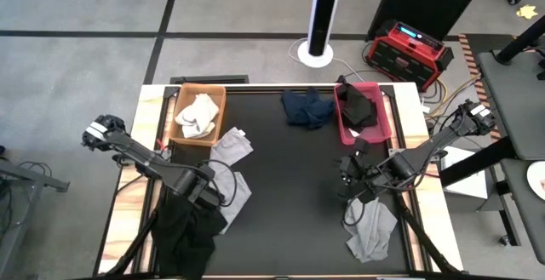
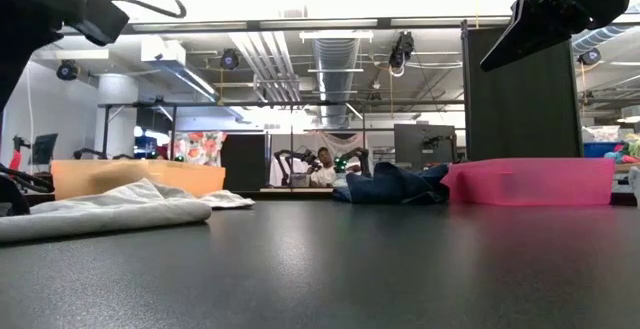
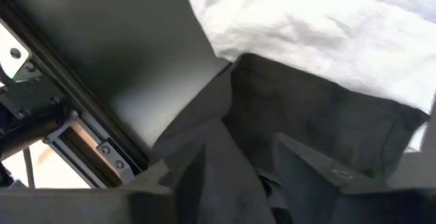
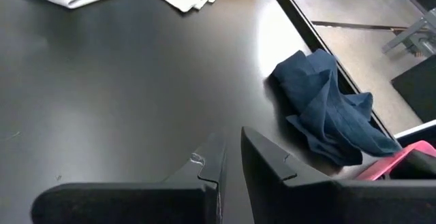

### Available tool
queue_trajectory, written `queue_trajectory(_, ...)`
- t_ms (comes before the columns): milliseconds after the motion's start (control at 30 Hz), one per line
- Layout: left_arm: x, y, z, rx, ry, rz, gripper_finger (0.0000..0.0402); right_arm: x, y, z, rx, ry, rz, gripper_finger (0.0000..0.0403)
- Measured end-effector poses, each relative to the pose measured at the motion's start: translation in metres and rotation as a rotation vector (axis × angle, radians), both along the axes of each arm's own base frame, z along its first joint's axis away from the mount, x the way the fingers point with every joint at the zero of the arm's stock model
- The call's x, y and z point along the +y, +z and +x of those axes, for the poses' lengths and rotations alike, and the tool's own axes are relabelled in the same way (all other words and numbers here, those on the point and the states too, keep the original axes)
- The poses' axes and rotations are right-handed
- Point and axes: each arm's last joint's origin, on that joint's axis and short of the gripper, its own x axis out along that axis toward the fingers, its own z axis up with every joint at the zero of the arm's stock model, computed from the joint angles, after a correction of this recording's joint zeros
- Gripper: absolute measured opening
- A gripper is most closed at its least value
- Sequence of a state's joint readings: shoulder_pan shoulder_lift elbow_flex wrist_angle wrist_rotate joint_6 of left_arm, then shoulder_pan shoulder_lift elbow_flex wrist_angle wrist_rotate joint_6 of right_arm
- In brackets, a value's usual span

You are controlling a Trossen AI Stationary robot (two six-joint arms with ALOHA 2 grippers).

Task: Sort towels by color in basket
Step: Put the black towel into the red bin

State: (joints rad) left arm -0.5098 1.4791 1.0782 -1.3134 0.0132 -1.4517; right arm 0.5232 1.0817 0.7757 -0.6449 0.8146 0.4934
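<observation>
Towels lie scattered over your black table [image 1: 281,195]: a navy towel [image 1: 307,107] sits crumpled at the far edge, just beside the pink basket [image 1: 381,125], which holds a black towel [image 1: 361,108]. The orange basket [image 1: 219,98] at the far left holds a white towel [image 1: 196,116]. Just beside it you have a light grey towel [image 1: 232,146] flat on the table, and another grey towel [image 1: 238,191] nearer the front. A third grey towel [image 1: 372,229] lies at the front right. A second black towel [image 1: 189,229] lies bunched at the front left. Your left pincer [image 3: 266,176] is down on this black cloth, its fingers spread with folds between them. Your right pincer [image 4: 231,163] hangs above bare table, fingers nearly pressed together and holding nothing, facing the navy towel.
</observation>
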Motion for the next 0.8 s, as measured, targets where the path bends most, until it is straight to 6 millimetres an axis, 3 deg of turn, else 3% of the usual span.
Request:
queue_trajectory(133,-0.001,-0.008,0.003,0.040,-0.009,0.021,0.0221,0.000,0.000,0.000,0.000,0.000,0.000,0.0036)
queue_trajectory(267,-0.005,-0.019,0.006,0.100,-0.025,0.002,0.0243,0.000,0.000,0.000,0.000,0.000,0.001,0.0036)
queue_trajectory(567,-0.007,-0.038,0.009,0.172,-0.049,0.013,0.0226,0.000,0.000,0.000,-0.001,-0.001,0.003,0.0036)
queue_trajectory(800,-0.004,-0.068,0.001,0.167,-0.047,-0.049,0.0195,0.000,0.000,0.000,-0.001,-0.001,0.003,0.0036)
